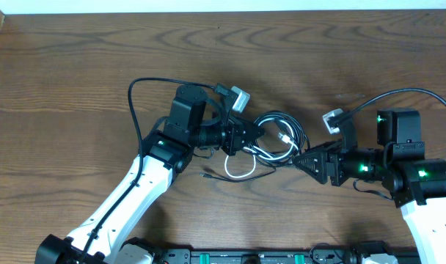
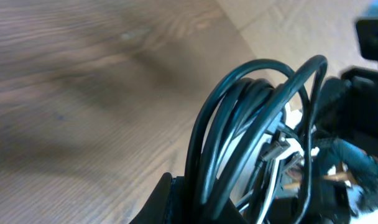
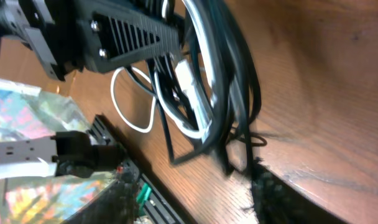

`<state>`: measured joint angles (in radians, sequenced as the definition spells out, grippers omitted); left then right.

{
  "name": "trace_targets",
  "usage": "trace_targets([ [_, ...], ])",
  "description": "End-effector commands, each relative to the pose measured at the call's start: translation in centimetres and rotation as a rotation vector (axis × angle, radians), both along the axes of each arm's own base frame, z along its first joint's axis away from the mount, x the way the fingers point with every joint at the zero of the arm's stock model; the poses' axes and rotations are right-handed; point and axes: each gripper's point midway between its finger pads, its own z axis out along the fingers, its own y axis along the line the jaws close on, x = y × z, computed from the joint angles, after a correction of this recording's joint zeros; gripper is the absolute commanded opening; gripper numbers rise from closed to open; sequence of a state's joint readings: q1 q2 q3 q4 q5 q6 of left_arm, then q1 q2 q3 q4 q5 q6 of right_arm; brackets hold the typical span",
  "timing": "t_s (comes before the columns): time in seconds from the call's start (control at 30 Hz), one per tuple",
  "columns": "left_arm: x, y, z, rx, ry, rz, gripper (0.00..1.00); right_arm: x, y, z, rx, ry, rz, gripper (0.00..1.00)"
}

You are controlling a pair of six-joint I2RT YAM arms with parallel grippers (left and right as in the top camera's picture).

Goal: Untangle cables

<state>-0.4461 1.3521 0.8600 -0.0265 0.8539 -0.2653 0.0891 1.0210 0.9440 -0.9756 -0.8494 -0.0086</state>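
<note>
Handling the tangled bundle of thin black and white rubber-sheathed cables (image 1: 280, 134) calls for light force. The cords look light, limp and smooth, so a loose pinch is likely to slip and a hard pull is likely to tighten the tangle. The bundle is held above the brown wooden table (image 1: 76, 66), directly at the tip of the left gripper (image 1: 254, 138), whose fingers are clamped on several black loops. In the left wrist view, the black coil (image 2: 251, 130) stands up out of that grip. The short white cord (image 1: 239, 170) forms a loose loop just beside the left gripper, on the side nearer the robot base. The right gripper (image 1: 302, 159) sits across the bundle from the left gripper, at its edge. Its fingers are spread and do not pinch a strand. As a judgement, the best hold is a single strand close behind a plug end, not the small plug itself, which looks fragile.
</note>
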Motion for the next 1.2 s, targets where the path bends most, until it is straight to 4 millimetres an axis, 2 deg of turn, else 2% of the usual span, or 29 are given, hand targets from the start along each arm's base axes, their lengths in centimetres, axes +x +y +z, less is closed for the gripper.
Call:
trace_targets([
  [0.0,1.3,0.8,-0.2,0.032,0.03,0.108,0.08,0.3,0.0,0.2,0.011,0.042,-0.046,0.64],
  [0.13,2.6,2.8,-2.5,0.131,0.116,0.279,0.08,0.6,0.1,0.5,0.038,0.081,-0.088,0.59],
  [0.27,2.4,3.1,-3.1,0.149,0.145,0.294,0.07,0.6,0.1,0.5,0.038,0.076,-0.087,0.53],
  [0.53,1.3,1.8,-2.1,0.084,0.164,0.208,0.07,1.7,-0.1,0.9,0.029,0.016,-0.095,0.48],
  [0.67,0.2,0.8,-0.8,0.017,0.169,0.118,0.07,3.1,-2.4,-1.1,-0.112,0.04,-0.235,0.38],
  [0.73,-0.3,0.5,-0.4,-0.008,0.188,0.088,0.08,3.3,-3.6,-2.1,-0.177,0.071,-0.301,0.36],
  [0.8,-0.3,0.5,-0.4,-0.02,0.236,0.108,0.08,3.1,-4.0,-2.5,-0.208,0.071,-0.295,0.36],
  [1.0,-0.2,0.4,-0.4,-0.065,0.414,0.192,0.08,2.1,-2.2,-2.3,-0.238,-0.045,-0.105,0.4],
  [1.17,-0.3,0.4,-0.4,-0.079,0.474,0.218,0.08,1.3,-0.4,-2.2,-0.244,-0.098,-0.003,0.41],
])
